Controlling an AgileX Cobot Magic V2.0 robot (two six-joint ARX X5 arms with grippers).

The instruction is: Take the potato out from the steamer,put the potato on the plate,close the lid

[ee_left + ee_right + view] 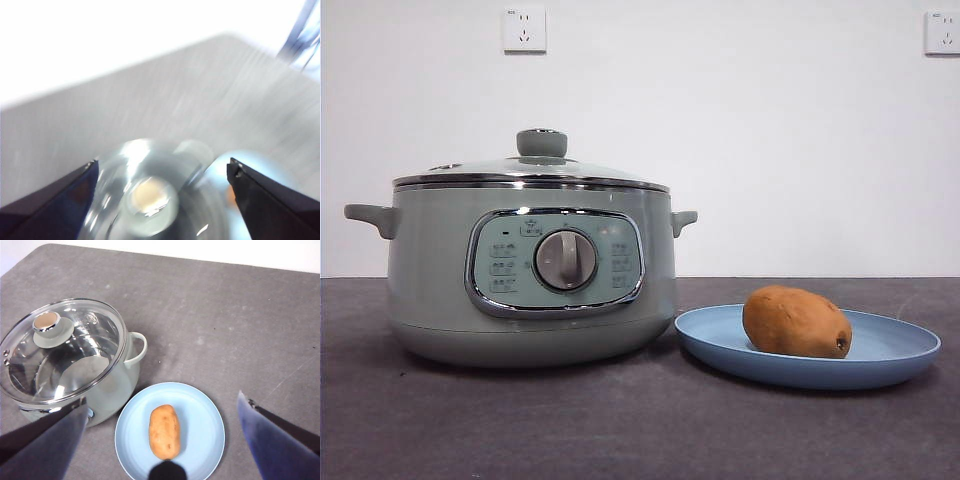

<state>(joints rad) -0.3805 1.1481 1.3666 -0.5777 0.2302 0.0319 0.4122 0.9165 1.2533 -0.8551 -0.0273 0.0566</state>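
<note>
The steamer [530, 285] stands on the dark grey table [620, 430], its chrome-framed control panel [556, 262] and grey dial [566, 260] facing the camera. The lid [532, 172] sits closed on the chrome rim, its pale-green knob [541, 143] at the pot's twelve o'clock. At the pot's three o'clock, just beside its base and perhaps touching it, lies the plate [900, 355]. The potato [796, 322] rests on the plate, lying on its side, with a small dark spot at its four o'clock end. Two wall sockets [524, 29] show on the white wall behind.
</note>
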